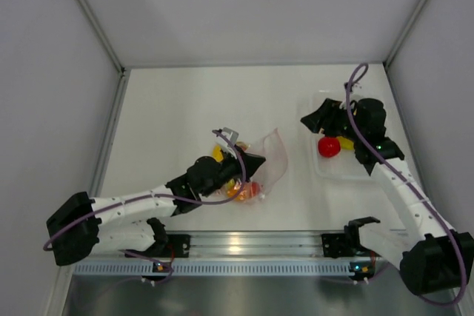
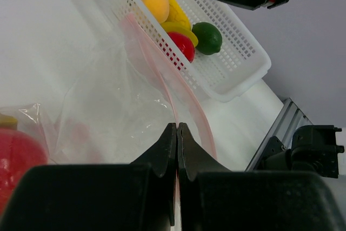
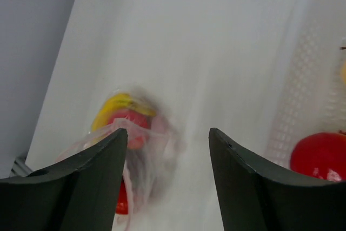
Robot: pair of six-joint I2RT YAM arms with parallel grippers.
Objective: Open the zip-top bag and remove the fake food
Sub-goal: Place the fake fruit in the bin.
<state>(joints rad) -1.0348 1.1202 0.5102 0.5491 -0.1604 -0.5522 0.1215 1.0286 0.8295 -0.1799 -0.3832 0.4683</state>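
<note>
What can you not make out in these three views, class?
Top view: the white basket, partly covered by the right gripper.
Right wrist view: the zip-top bag, blurred; its fake food cannot be counted.
Left wrist view: a red piece, cut off by the left edge.

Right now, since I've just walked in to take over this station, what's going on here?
The left gripper is shut on the zip edge of the zip-top bag. Some fake food lies inside the bag. Other pieces, a lime among them, sit in the white basket. The right gripper hangs open and empty over that basket.
</note>
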